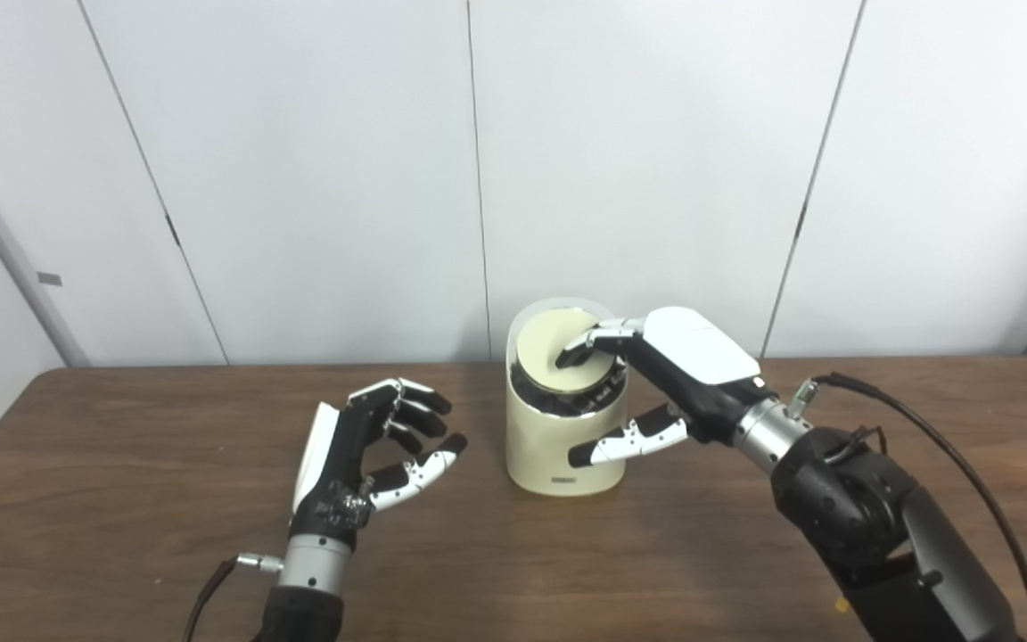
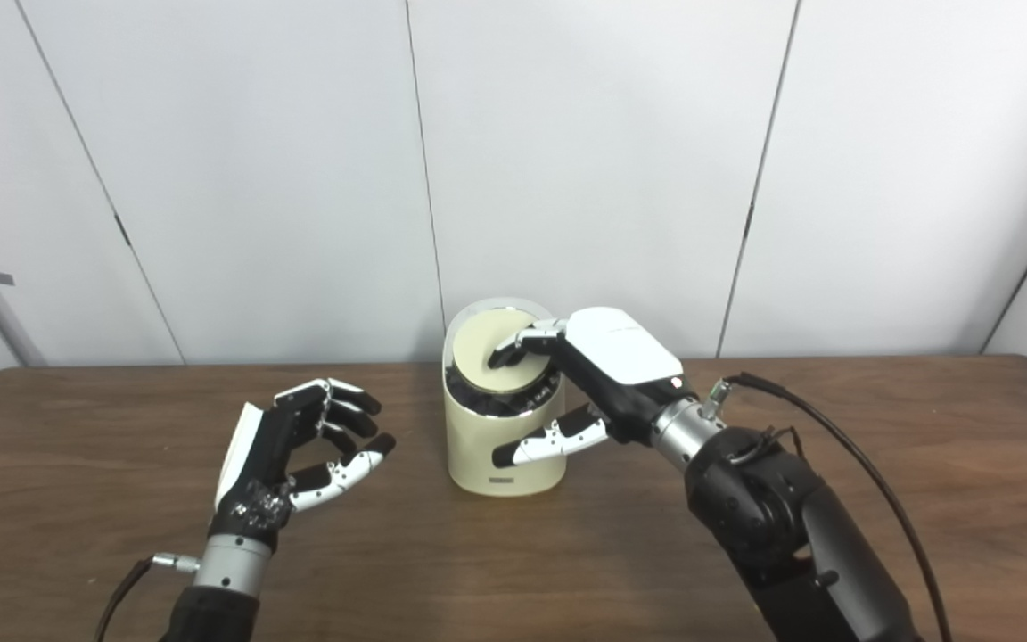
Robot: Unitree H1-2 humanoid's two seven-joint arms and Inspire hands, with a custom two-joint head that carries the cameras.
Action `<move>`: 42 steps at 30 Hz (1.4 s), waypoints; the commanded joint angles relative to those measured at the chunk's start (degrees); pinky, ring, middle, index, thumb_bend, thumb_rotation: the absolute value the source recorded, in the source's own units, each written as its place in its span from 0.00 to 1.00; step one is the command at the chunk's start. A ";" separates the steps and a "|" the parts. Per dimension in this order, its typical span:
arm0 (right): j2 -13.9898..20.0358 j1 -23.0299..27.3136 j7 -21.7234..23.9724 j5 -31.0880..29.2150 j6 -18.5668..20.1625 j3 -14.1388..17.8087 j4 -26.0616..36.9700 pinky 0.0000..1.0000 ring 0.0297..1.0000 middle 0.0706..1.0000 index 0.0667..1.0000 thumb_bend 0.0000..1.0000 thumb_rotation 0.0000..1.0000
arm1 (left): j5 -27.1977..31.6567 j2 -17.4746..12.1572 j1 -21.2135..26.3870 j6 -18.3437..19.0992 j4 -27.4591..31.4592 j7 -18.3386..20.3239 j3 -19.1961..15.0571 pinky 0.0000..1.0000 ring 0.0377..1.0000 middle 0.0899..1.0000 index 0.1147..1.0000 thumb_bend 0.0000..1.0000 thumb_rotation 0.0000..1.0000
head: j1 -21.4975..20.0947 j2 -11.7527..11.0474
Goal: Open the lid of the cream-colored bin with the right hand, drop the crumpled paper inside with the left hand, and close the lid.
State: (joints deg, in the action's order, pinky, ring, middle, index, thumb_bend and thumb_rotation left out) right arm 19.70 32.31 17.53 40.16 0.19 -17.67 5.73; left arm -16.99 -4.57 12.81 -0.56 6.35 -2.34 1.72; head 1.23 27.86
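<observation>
Left hand (image 1: 371,446) hovers empty over my table (image 1: 121,499), fingers loosely curled apart. Right hand (image 1: 665,374) reaches the upright cream bin (image 1: 558,446) mid-table, fingertips (image 1: 571,355) pressing its tilted round lid (image 1: 558,348), thumb beside the wall. I can't see inside.

The cream-coloured cylindrical plastic bin (image 1: 564,446) stands upright; its round lid (image 1: 560,353), tilted, lies under the right hand's fingertips (image 1: 578,351).
</observation>
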 commanded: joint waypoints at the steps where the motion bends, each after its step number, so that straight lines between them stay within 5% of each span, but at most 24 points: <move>1: 0.46 1.06 -0.77 0.18 -2.29 -0.26 0.76 0.86 0.84 0.69 0.68 0.66 0.49 | -0.01 -0.13 1.87 -0.61 1.95 -0.53 -0.18 0.44 0.52 0.43 0.46 0.51 0.00 | 0.03 0.09; 15: 1.61 0.53 -2.35 5.67 -5.92 -2.57 -0.08 0.90 0.86 0.68 0.68 0.68 0.50 | -0.70 0.06 2.16 -0.01 2.26 -0.64 0.02 0.43 0.52 0.43 0.47 0.51 0.00 | 0.42 0.78; 26: 4.76 1.54 -5.89 17.20 -10.95 -6.48 -1.89 0.89 0.83 0.66 0.65 0.69 0.51 | -0.04 0.31 1.99 0.83 2.84 -0.46 -0.09 0.44 0.52 0.43 0.46 0.51 0.00 | 0.56 1.16; 42: 5.16 0.97 -5.12 18.74 -10.99 -7.09 -2.22 0.92 0.84 0.66 0.66 0.68 0.53 | -0.30 0.10 1.55 0.79 3.21 -0.41 0.00 0.43 0.51 0.43 0.47 0.51 0.00 | 0.74 1.51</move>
State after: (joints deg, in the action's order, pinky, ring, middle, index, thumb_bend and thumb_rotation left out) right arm 23.51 33.15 10.07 58.23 -9.84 -24.07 4.55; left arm -17.34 -4.28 12.84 1.22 7.68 -2.31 1.79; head 1.93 29.36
